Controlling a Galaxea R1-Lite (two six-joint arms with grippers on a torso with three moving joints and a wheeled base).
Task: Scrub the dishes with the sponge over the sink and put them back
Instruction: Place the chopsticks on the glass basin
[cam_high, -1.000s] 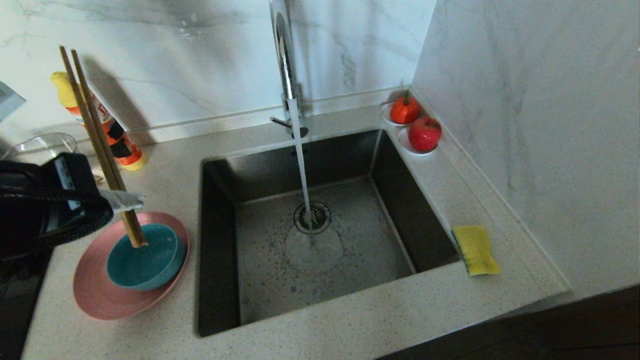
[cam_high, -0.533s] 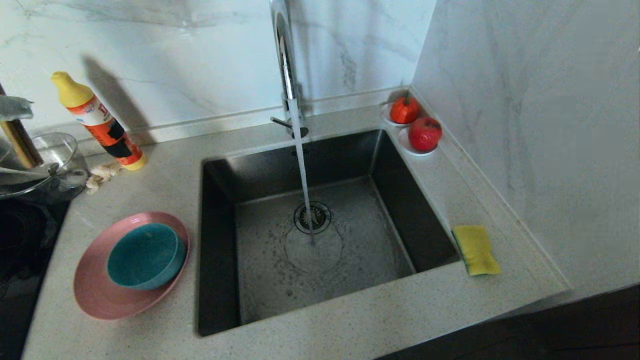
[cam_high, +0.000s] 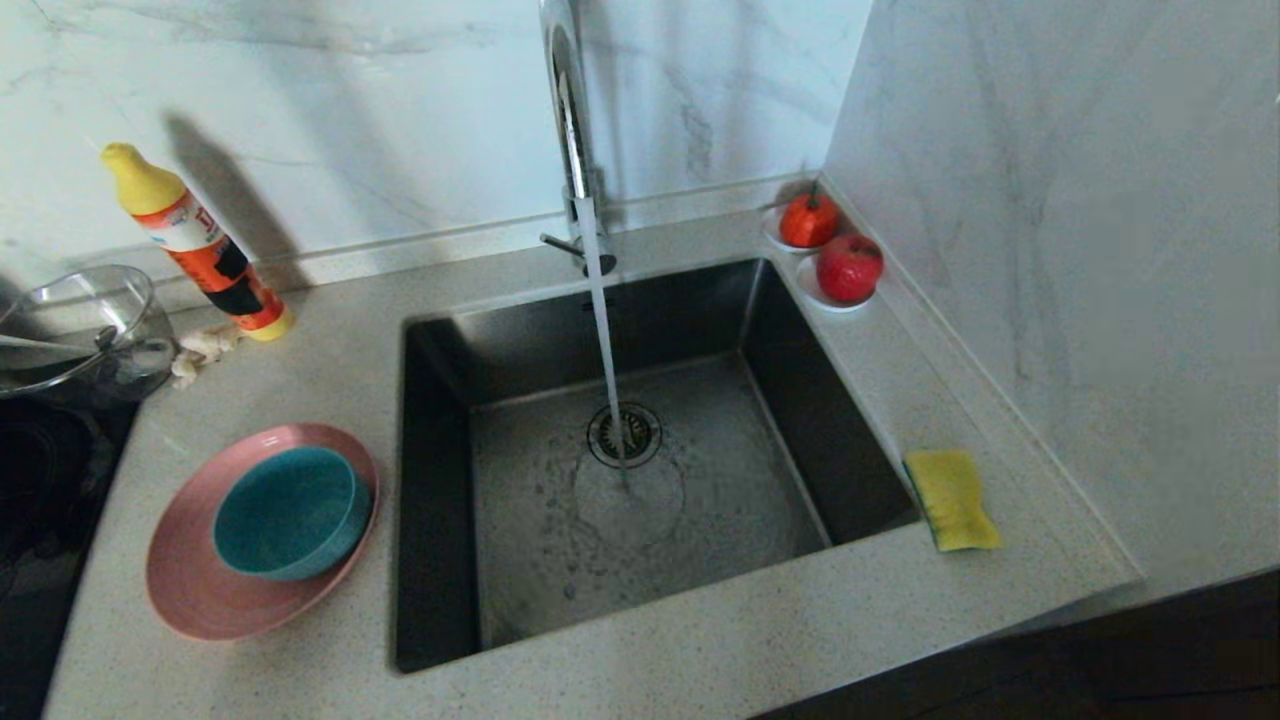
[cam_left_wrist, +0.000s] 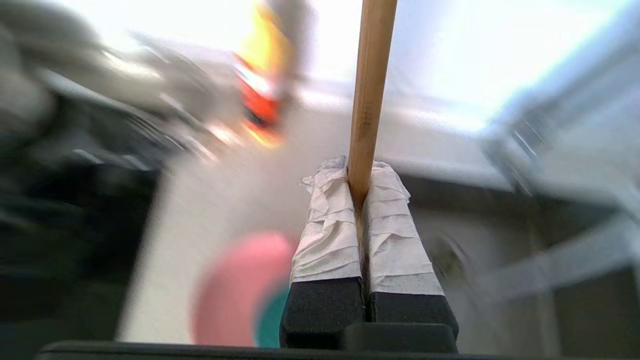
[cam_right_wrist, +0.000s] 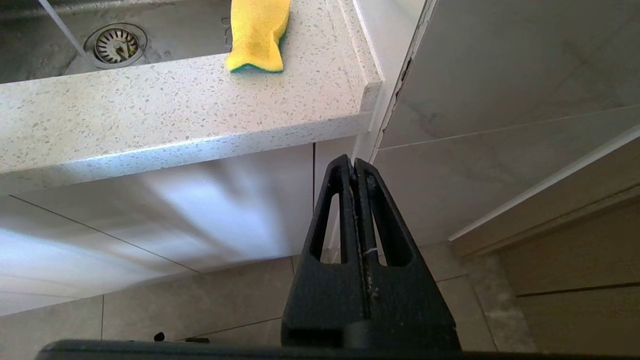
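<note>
Chopsticks (cam_left_wrist: 367, 90) gone from bowl (cam_high: 290, 512), upright.

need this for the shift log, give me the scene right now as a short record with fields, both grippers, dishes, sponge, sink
left gripper: out of the head view; shut on the chopsticks
right gripper: shut, empty, parked below the counter edge
pink plate: on the counter left of the sink
teal bowl: sitting on the pink plate
sponge: on the counter right of the sink, untouched
sink: no dishes in it
tap: running, stream landing near the drain
</note>
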